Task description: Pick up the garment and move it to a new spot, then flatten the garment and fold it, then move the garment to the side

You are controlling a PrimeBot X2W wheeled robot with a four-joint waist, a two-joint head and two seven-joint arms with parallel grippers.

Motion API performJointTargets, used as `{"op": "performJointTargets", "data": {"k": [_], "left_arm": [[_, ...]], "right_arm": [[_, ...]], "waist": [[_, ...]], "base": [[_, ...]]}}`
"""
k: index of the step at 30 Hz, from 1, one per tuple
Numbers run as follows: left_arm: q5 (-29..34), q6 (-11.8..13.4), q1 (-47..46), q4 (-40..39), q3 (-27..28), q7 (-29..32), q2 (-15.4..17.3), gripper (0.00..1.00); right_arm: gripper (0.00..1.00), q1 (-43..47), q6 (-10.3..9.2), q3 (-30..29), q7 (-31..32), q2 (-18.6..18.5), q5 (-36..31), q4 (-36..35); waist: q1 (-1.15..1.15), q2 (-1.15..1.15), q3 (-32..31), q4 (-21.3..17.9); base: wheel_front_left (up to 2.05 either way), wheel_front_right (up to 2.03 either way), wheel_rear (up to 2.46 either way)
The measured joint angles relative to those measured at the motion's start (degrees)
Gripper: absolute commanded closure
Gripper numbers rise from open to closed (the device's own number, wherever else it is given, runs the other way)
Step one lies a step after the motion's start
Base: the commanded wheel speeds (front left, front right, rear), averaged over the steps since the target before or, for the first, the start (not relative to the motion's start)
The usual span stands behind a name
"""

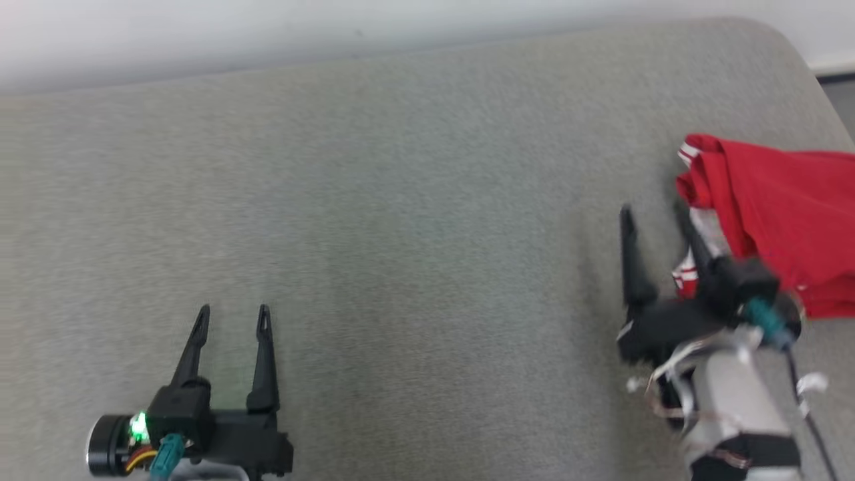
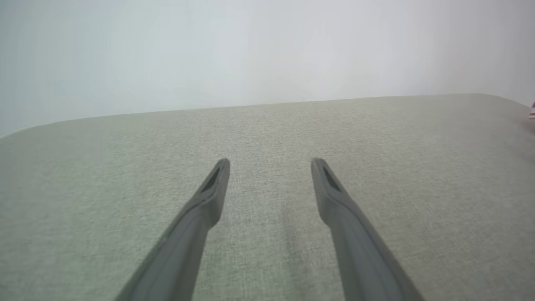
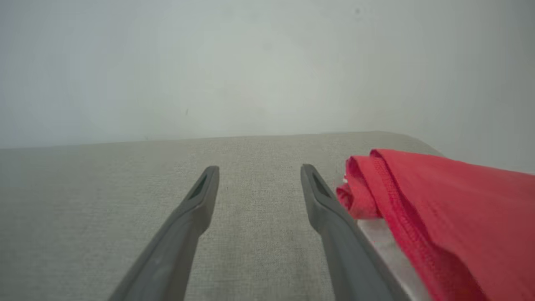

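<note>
Left claw [image 1: 234, 310], seen from the head camera, sits near the counter's near edge toward its left side, its two long dark fingers spread apart with nothing between them. Beneath it stretches the grey-green fabric-covered counter [image 1: 427, 200], whose far right corner is rounded. Over by the right edge the right claw [image 1: 654, 212] is likewise spread wide and grips nothing. Its right-hand finger is close to the white-striped hem of the crumpled red cloth garment [image 1: 781, 214]. That garment lies bunched at the right edge of the counter, running out of the picture there, and a pale wall rises behind the far edge.

From the left wrist, the left claw [image 2: 269, 161] shows both fingers parted over bare woven counter [image 2: 125, 167]. A tiny red and white scrap of the garment [image 2: 532, 110] peeks in at the picture's right border.

From the right wrist, the right claw [image 3: 259, 167] stands open above the counter [image 3: 104, 188], and only fabric surface shows in the gap. The garment [image 3: 451, 200] is heaped just outside the right-hand finger. Its rolled, stitched edge lies just to the right of that finger, and a white part lies beneath.
</note>
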Motion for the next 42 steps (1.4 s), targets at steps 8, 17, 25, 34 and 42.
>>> {"op": "performJointTargets", "data": {"k": [8, 17, 25, 34, 42], "left_arm": [[-1.99, 0.63, 2.80, 2.70, 1.15, 0.00, 0.05, 0.00], [-2.15, 0.44, 7.70, 3.90, 3.50, 0.00, 0.02, 0.00], [-2.49, -0.36, 10.25, 3.93, 5.46, 0.00, 0.01, 0.00], [-2.49, -1.45, 10.61, 4.02, 6.87, 0.00, 0.02, 0.00], [-3.02, -2.00, 11.60, 6.17, 6.82, 0.29, -0.27, 1.00]], "right_arm": [[0.00, 8.75, 0.00, 1.47, 0.00, 2.99, 0.10, -1.08], [0.00, 15.62, 0.00, 1.23, 0.00, 3.82, -1.14, -2.02], [0.00, 18.39, 0.00, 2.25, 0.00, 3.82, 0.58, -2.16], [0.00, 19.89, 0.00, 2.71, 0.00, 3.83, 1.54, -2.11], [1.00, 21.36, 0.00, 2.54, 0.35, 3.89, 1.87, -0.15]], "waist": [[0.00, 0.00, -4.02, 4.19], [-0.01, 0.00, -9.97, 7.28], [-0.01, -0.01, -14.33, 8.10], [0.00, -0.01, -15.88, 7.22], [0.00, -0.01, -15.78, 7.18]], "base": [[0.00, 0.00, 0.00], [0.00, 0.00, 0.00], [0.00, 0.00, 0.00], [0.00, 0.00, 0.00], [0.00, 0.00, 0.00]]}}
